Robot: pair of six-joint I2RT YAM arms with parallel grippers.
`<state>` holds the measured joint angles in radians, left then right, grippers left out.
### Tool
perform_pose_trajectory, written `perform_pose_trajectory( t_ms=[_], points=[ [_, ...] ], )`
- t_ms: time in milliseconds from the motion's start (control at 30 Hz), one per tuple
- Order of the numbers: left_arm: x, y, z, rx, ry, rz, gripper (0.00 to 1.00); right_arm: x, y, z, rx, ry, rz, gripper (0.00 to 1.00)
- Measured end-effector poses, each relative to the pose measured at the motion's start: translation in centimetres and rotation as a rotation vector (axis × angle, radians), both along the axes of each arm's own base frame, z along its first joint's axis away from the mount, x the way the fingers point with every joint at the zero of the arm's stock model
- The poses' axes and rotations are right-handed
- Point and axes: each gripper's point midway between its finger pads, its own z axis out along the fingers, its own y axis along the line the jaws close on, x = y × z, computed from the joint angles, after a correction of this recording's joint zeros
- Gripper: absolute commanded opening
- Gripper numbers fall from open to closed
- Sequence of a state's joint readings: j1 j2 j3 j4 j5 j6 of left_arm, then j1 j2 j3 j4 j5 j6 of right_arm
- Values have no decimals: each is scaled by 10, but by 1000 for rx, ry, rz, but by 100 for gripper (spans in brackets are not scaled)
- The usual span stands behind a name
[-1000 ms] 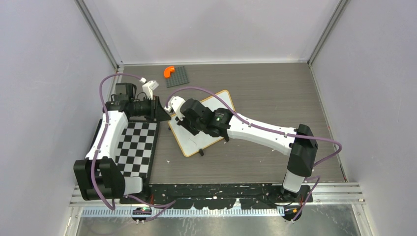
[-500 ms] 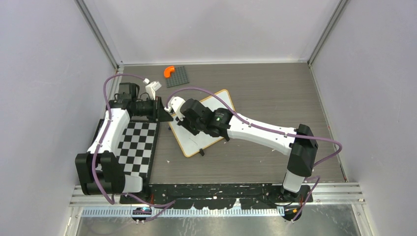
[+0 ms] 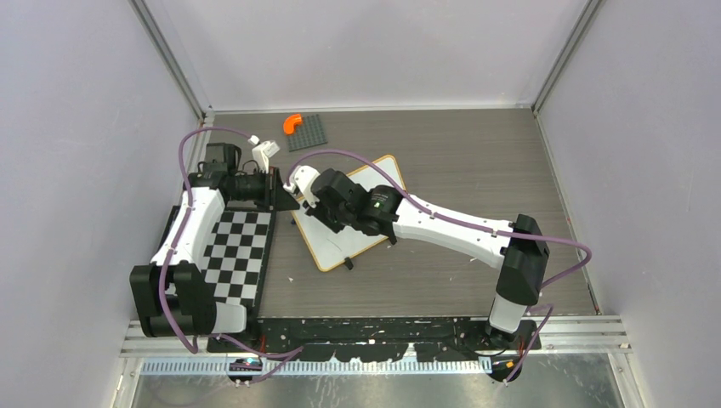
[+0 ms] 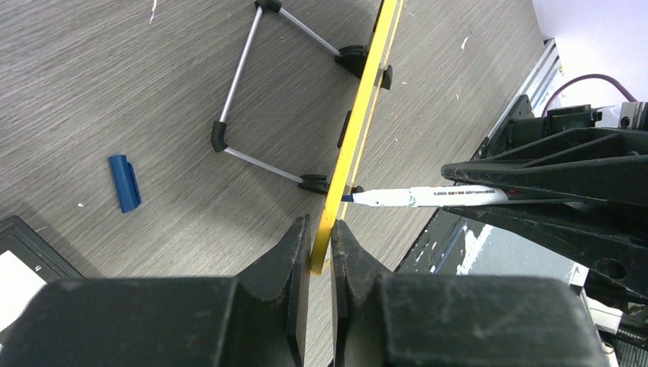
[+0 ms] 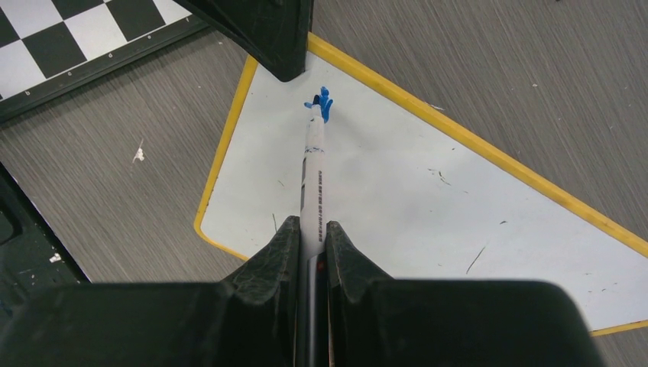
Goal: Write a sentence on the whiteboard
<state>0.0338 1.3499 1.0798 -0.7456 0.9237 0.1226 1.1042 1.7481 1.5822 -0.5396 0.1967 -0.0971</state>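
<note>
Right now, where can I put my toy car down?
The bare table right of the whiteboard is free. It's crowded at the whiteboard's left corner, where the left pincer and right pincer meet beside the checkerboard mat.

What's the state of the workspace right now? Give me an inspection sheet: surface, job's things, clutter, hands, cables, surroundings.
Surface: dark wood-grain table, a few white flecks.
Job's things: whiteboard with wire stand; only a small blue mark near one corner; marker tip at it.
Clutter: blue cap, checkerboard mat, studded plate carrying an orange piece.
Hands: left hand shut on the whiteboard's rim; right hand shut on the marker.
Cables: purple cables run along both arms.
Surroundings: pale walls, metal frame posts.
</note>
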Motion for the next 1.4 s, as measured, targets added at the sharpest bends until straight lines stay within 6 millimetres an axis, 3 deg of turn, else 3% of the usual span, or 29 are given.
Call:
perform_pose_trajectory(
  t_ms=[700, 1100, 1400],
  points=[
    [-1, 0, 0, 3, -10, -13, 0, -15, 8, -10, -7, 44, 65, 0],
    [-1, 1, -2, 15, -30, -29, 0, -27, -1, -36, -71, 81, 106, 0],
    [-2, 1, -1, 24, -36, -48, 0, -22, -7, -32, -80, 60, 94, 0]
  ],
)
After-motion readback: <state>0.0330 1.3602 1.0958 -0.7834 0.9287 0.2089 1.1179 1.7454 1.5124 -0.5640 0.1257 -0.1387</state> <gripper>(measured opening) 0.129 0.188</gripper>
